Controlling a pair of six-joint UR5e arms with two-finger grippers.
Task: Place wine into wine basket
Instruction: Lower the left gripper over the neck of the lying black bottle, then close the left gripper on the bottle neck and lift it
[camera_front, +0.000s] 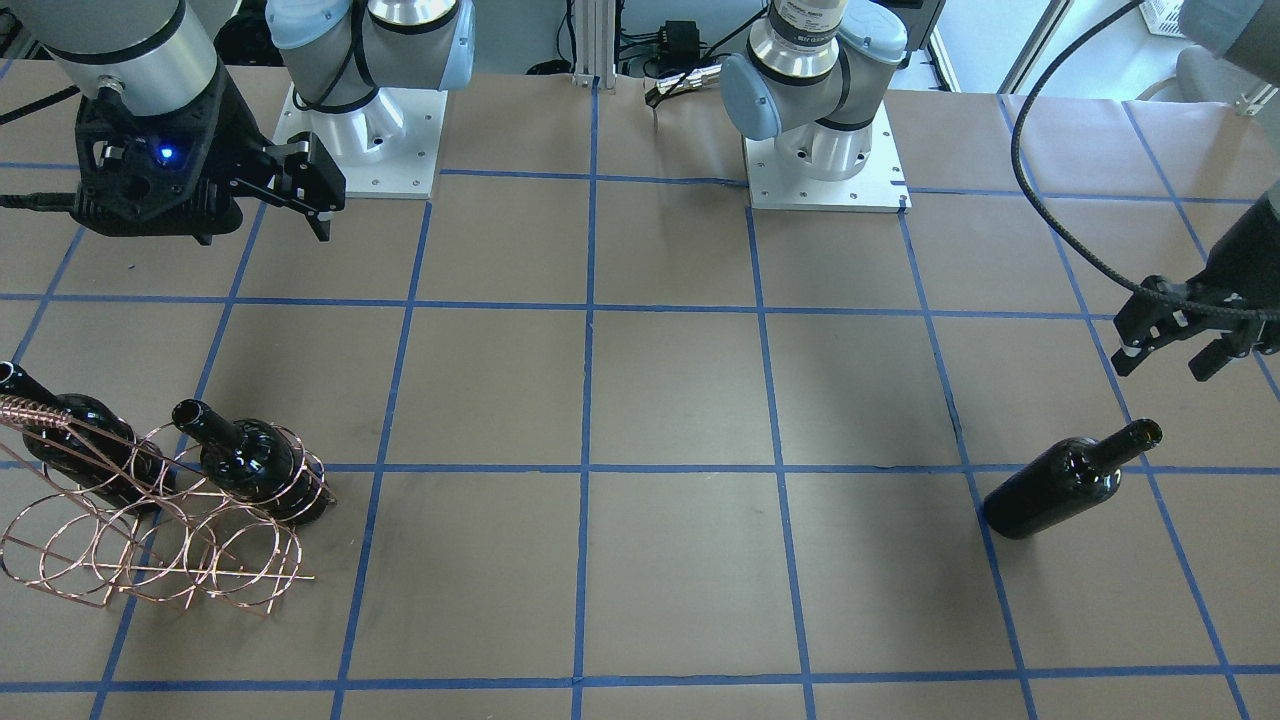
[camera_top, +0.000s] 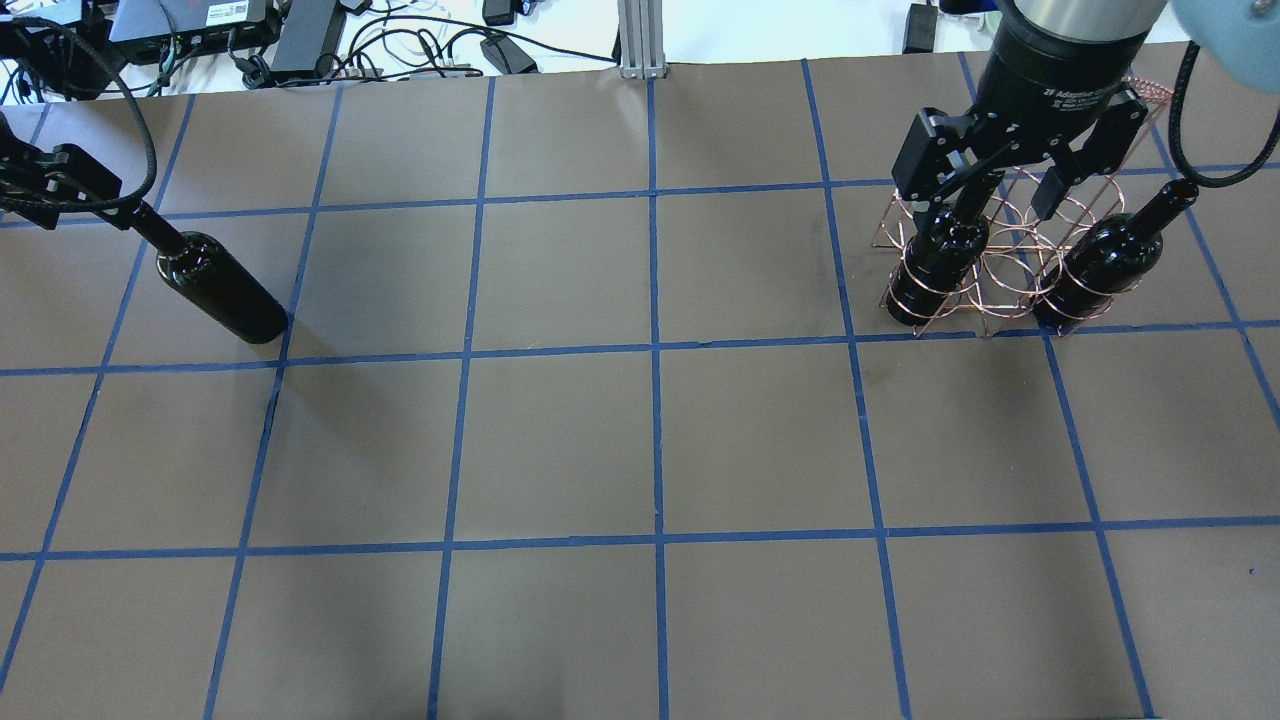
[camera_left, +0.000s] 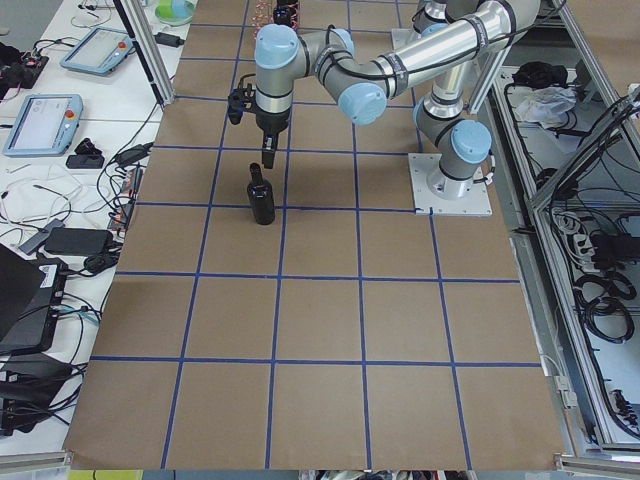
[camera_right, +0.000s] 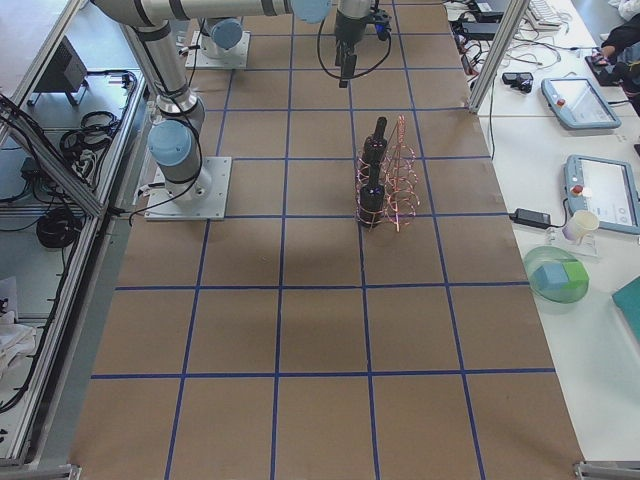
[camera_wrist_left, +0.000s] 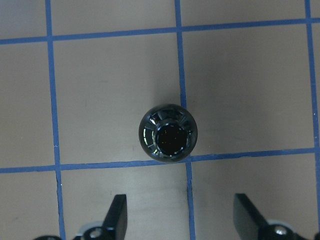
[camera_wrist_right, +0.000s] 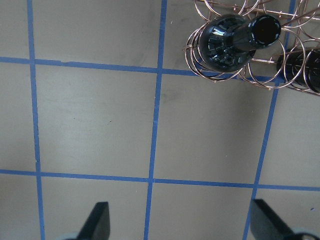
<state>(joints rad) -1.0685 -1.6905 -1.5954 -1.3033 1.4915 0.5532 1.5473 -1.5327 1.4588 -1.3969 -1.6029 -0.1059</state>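
Note:
A near-black wine bottle (camera_top: 220, 295) stands upright on the table at my left, apart from the rest; it also shows in the front view (camera_front: 1070, 490). My left gripper (camera_wrist_left: 182, 217) is open right above its mouth (camera_wrist_left: 168, 134), not touching it. The copper wire wine basket (camera_top: 1005, 290) stands at my right and holds two look-alike bottles (camera_top: 935, 265) (camera_top: 1100, 260) in its outer loops; the loops between them are empty. My right gripper (camera_wrist_right: 182, 222) is open and empty, raised above the table beside the basket (camera_wrist_right: 260, 75).
The table is brown paper with a grid of blue tape (camera_top: 655, 350). The two arm bases (camera_front: 825, 150) (camera_front: 365, 130) stand at the robot's edge. Cables and boxes (camera_top: 300, 30) lie beyond the far edge.

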